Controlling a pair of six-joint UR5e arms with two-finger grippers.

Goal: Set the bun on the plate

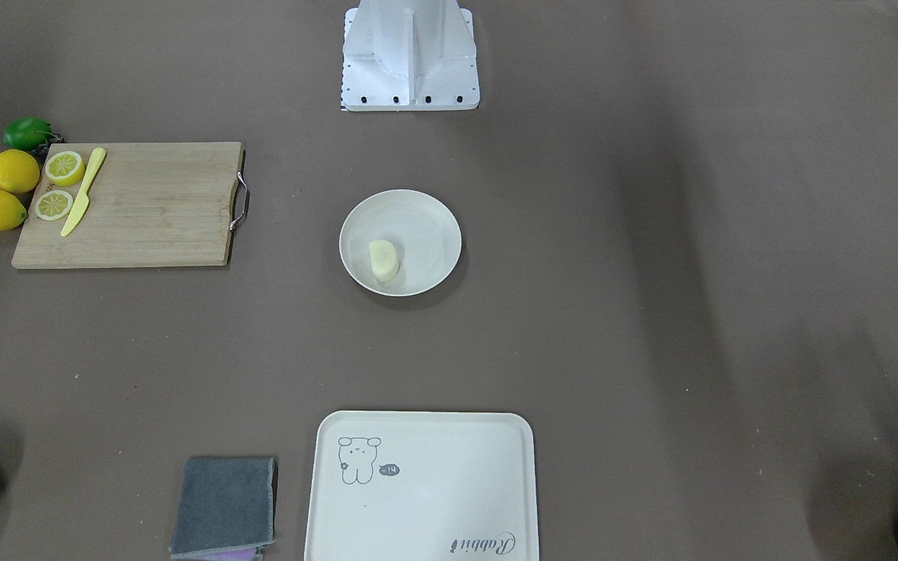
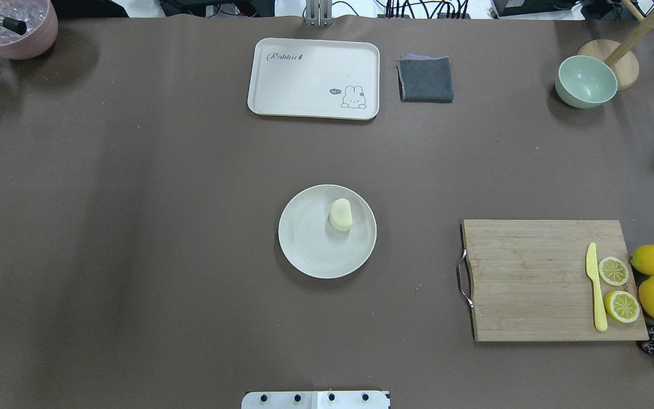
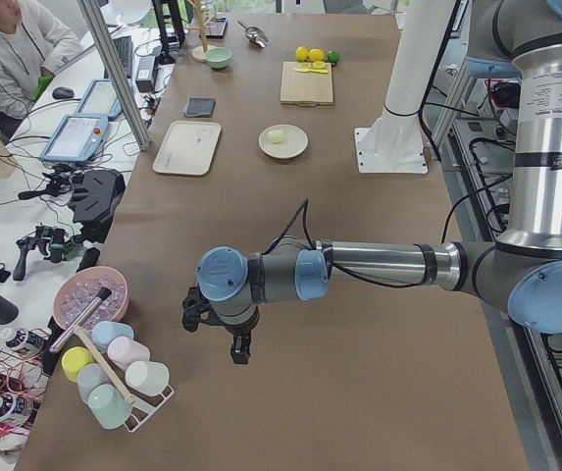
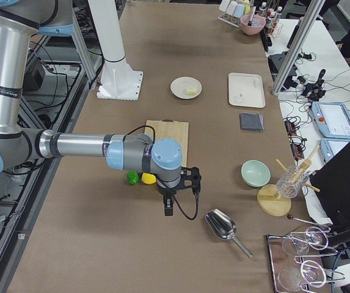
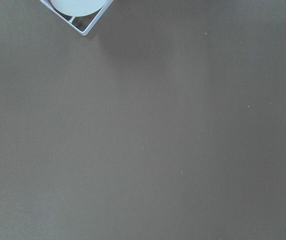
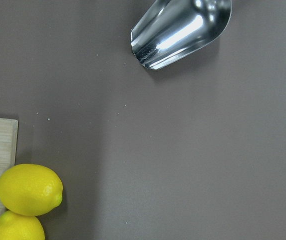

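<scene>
Brown papered worktop (image 2: 134,227), lab benches along one side: bun (image 2: 341,215) sits on the plate (image 2: 310,258), both arms out wide.

Bun lies inside the plate's rim, off-centre toward the tray (image 2: 304,68) side, touching nothing but the dish. Left fingers (image 3: 240,351) hang over bare worktop at the left end, near the cup rack (image 3: 114,392). Right fingers (image 4: 168,207) hang at the right end, between the lemons (image 6: 30,189) and the metal scoop (image 6: 180,30). Both are well apart from the plate. Only the side views show them, so can't tell whether they're apart or together; neither has the bun. My read: placement is done. Doing it well means not going back in, since nudging the bun to centre risks rolling it over the rim. If homing, lift first, right arm clear of scoop and lemons, left clear of the rack.
</scene>
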